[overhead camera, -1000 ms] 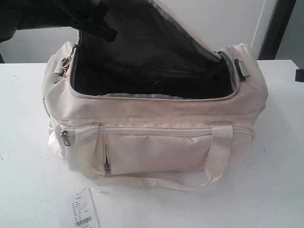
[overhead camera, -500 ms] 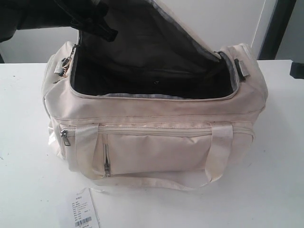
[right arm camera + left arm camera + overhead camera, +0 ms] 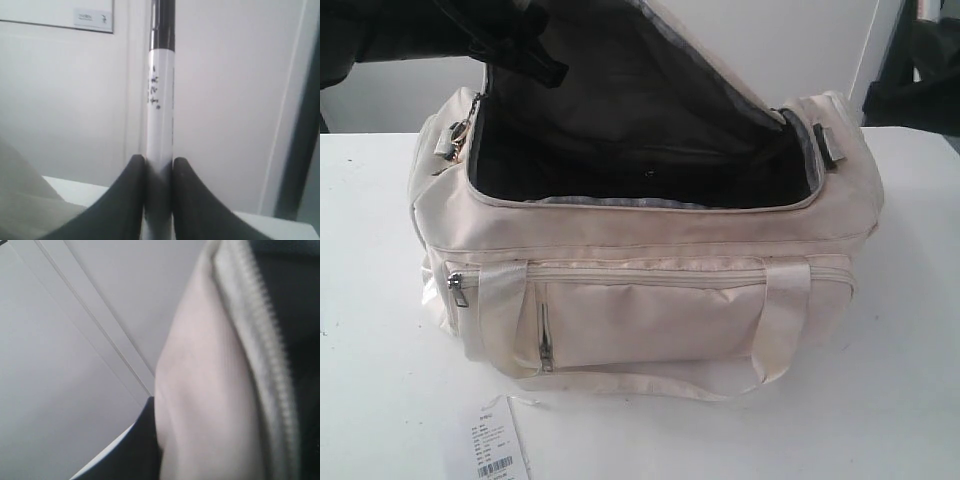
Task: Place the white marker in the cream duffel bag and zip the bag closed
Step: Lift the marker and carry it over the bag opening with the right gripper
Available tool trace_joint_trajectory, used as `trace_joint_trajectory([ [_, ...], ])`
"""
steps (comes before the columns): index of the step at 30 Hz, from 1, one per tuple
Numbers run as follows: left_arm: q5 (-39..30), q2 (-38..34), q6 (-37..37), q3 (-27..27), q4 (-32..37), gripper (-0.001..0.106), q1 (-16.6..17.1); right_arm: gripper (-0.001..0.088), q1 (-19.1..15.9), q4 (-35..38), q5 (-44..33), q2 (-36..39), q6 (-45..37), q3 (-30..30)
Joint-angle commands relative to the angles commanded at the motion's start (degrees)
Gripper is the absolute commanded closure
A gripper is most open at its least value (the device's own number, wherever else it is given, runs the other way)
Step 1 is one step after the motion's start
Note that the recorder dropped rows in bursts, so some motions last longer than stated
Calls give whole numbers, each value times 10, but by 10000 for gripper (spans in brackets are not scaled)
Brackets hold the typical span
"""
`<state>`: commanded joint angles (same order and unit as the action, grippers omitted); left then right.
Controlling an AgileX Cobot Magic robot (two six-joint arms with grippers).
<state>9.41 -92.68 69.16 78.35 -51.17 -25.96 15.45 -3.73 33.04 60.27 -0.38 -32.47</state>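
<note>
My right gripper (image 3: 159,167) clamps the slim white black-capped marker (image 3: 161,100) upright. The cream fabric duffel bag (image 3: 650,300) sits open by the white table (image 3: 900,400)'s rear edge. I cannot tell whether my left gripper (image 3: 542,62), at its raised flap, grips.

White table (image 3: 370,380), barcoded paper tag (image 3: 492,447), pale wall (image 3: 800,50)
</note>
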Motion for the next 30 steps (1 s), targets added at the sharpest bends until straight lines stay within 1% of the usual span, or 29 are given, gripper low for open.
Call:
trace_joint_trajectory([
  [4,0,0,0,0,0,1053,0,868,30,-31,27,15,36,0],
  [8,0,0,0,0,0,1053,0,868,57,-96,75,50,83,0],
  [12,0,0,0,0,0,1053,0,868,82,-142,135,87,85,0],
  [15,0,0,0,0,0,1053,0,868,96,-147,176,114,86,0],
  [19,0,0,0,0,0,1053,0,868,103,-160,216,150,86,-1],
  [22,0,0,0,0,0,1053,0,868,103,-206,240,175,86,-4],
  [23,0,0,0,0,0,1053,0,868,103,-237,242,190,86,-14],
  [25,0,0,0,0,0,1053,0,868,103,-257,243,215,86,-34],
  [30,0,0,0,0,0,1053,0,868,103,-259,243,259,97,-73],
])
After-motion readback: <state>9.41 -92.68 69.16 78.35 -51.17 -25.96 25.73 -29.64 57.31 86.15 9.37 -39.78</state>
